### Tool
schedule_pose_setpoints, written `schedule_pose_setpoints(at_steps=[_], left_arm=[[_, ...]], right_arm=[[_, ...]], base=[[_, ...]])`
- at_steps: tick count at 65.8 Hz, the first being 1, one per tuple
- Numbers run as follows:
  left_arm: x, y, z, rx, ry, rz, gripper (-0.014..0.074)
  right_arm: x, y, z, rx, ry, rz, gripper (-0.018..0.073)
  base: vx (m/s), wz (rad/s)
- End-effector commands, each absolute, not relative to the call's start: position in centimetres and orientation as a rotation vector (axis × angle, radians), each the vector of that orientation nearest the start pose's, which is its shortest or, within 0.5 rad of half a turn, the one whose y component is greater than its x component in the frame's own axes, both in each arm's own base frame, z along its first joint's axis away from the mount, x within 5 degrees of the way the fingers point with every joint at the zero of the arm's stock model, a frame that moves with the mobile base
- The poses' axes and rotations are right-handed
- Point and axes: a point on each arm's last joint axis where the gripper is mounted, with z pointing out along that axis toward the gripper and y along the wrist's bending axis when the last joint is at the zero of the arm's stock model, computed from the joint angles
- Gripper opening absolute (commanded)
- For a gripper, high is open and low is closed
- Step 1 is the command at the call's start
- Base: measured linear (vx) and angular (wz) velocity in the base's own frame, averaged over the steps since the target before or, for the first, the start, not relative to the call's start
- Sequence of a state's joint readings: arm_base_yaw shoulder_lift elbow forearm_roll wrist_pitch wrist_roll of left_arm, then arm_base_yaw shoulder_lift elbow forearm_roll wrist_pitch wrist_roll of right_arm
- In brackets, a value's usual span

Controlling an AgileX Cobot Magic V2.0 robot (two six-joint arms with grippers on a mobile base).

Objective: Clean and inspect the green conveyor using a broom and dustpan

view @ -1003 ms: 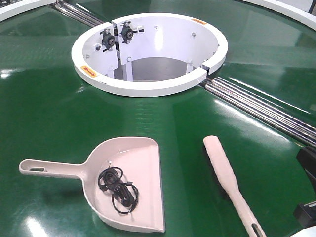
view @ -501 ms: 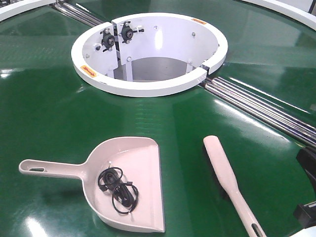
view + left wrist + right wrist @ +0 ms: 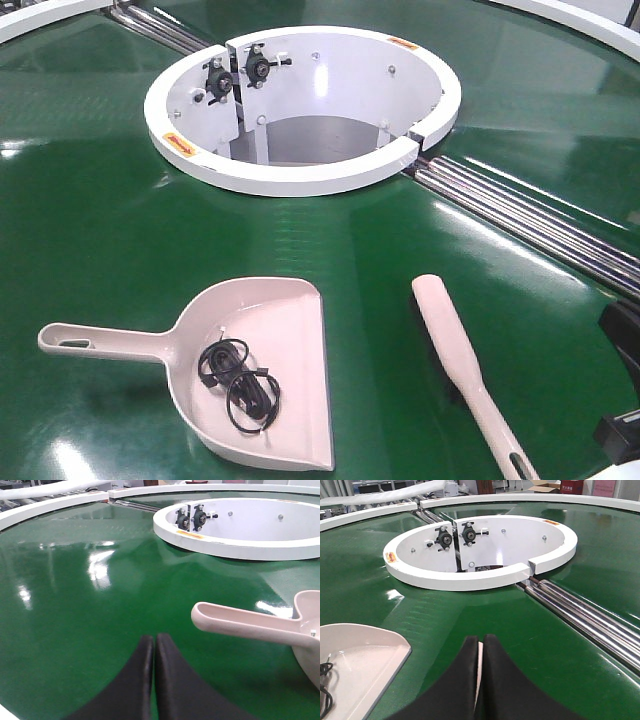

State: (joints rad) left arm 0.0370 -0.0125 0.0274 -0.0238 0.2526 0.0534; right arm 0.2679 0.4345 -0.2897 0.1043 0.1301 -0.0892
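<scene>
white hub ring [image 3: 300, 180], black bearings [image 3: 235, 72]; coiled black cable [image 3: 238, 385]

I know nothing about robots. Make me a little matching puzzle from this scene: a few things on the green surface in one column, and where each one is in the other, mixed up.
Things:
1. dustpan
2. broom
3. black cable coil
4. silver rollers

Places:
A. lying inside the scoop
B. running from the white hub ring toward the right edge
C. on the green conveyor, handle pointing left
D. on the green belt right of the scoop, handle toward the camera

Pairs: 1-C, 2-D, 3-A, 4-B
</scene>
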Motion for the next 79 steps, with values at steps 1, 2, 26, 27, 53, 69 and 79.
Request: schedule_pose_setpoints(at_steps=[1, 2, 26, 27, 53, 69, 79], left_arm=[[5.6, 0.2, 18.1, -0.017, 1.692, 0.037, -0.0024], [5.6, 0.2, 18.1, -0.017, 1.692, 0.037, -0.0024], [5.6, 0.2, 18.1, -0.017, 1.692, 0.037, -0.0024], [5.6, 0.2, 18.1, -0.017, 1.692, 0.037, -0.0024], [5.6, 0.2, 18.1, -0.017, 1.692, 0.037, -0.0024], [5.6, 0.2, 18.1, -0.017, 1.692, 0.037, -0.0024], [5.6, 0.2, 18.1, -0.017, 1.692, 0.037, -0.0024]], right_arm=[[9.9, 2.8, 28.3, -0.217, 1.653, 0.216, -0.0005], [9.9, 2.8, 28.3, -0.217, 1.653, 0.216, -0.0005], [9.9, 2.8, 28.3, -0.217, 1.653, 0.216, -0.0005], [9.9, 2.8, 28.3, -0.217, 1.653, 0.216, -0.0005], [10.1, 1.5, 28.4, -0.111, 1.652, 0.127, -0.0005], [7.7, 0.8, 25.2, -0.085, 1.606, 0.073, -0.0005], [6.2, 0.6, 22.0, -0.083, 1.566, 0.074, -0.0005]], base=[[0.0, 0.0], [0.0, 0.0], [0.0, 0.0], [0.0, 0.0], [0.0, 0.0], [0.0, 0.0], [0.0, 0.0]])
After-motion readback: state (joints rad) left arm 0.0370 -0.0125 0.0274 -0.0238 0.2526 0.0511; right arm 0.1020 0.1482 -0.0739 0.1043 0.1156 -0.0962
